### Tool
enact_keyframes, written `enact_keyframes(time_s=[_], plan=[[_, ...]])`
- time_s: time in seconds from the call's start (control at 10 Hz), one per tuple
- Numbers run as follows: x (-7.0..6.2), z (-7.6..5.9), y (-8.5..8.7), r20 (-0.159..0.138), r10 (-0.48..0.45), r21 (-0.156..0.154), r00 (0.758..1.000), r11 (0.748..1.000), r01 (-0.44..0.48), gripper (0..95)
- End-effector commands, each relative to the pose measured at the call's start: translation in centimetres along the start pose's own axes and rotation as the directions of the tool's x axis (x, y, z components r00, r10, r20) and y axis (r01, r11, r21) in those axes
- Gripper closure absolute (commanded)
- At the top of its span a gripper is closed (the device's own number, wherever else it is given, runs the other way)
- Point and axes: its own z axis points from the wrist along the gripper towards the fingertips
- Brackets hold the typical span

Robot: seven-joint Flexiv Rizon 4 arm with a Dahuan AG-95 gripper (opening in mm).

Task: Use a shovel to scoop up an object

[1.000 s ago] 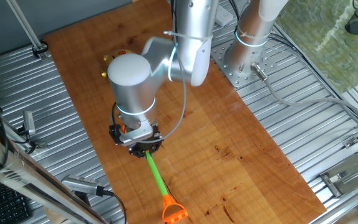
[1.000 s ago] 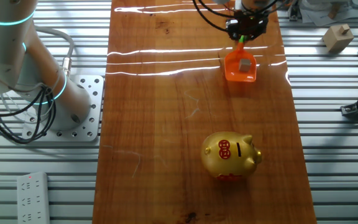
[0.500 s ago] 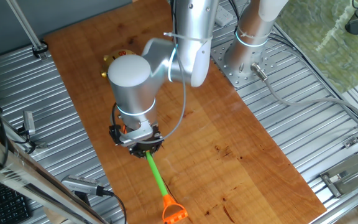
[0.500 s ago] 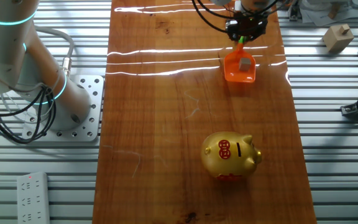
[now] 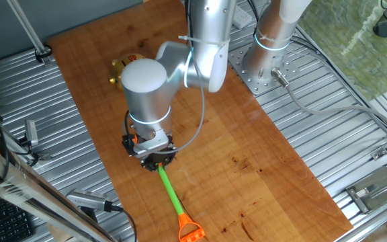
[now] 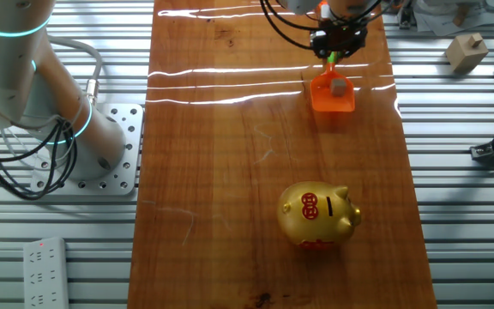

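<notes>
Lighting: bright, even, overhead; both views sharp.
White glare streaks cross the far end of the table; shadows are soft and short.

- Gripper sits at the top edge of the frame, over the far end of the wooden table; whether its jaws are closed is not resolvable.
- Shovel: orange blade lies just below the gripper, a short piece of green shaft visible.
- Object, small grey block, rests on the blade.
- Gold piggy bank stands nearer the camera, well apart from the shovel.
- Arm base at left, on the metal deck.
</notes>
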Motion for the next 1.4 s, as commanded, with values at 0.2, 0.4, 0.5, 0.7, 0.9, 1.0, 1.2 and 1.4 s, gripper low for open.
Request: enact_keyframes(time_s=[0.2, 0.4, 0.5, 0.7, 0.9, 1.0, 1.2, 1.4], plan=[[-0.1, -0.1, 0.0, -0.001, 0.001, 0.002, 1.000, 1.000, -0.001, 0.0], [-0.2, -0.1, -0.1, -0.002, 0.008, 0.004, 1.000, 1.000, -0.008, 0.0], [-0.2, -0.1, -0.1, -0.005, 0.008, 0.004, 1.000, 1.000, -0.008, 0.0], [-0.2, -0.1, -0.1, -0.013, 0.024, 0.004, 1.000, 1.000, -0.024, 0.0], [0.8, -1.0, -0.7, -0.016, 0.116, -0.002, 0.993, 0.993, -0.116, 19.0], [2.3, -2.2, -1.2, -0.017, 0.189, -0.006, 0.982, 0.982, -0.189, 19.0], [5.4, -4.9, -1.6, -0.028, 0.332, -0.017, 0.943, 0.943, -0.332, 19.0], [9.4, -8.0, -1.3, -0.032, 0.558, 0.008, 0.829, 0.830, -0.558, 19.0]])
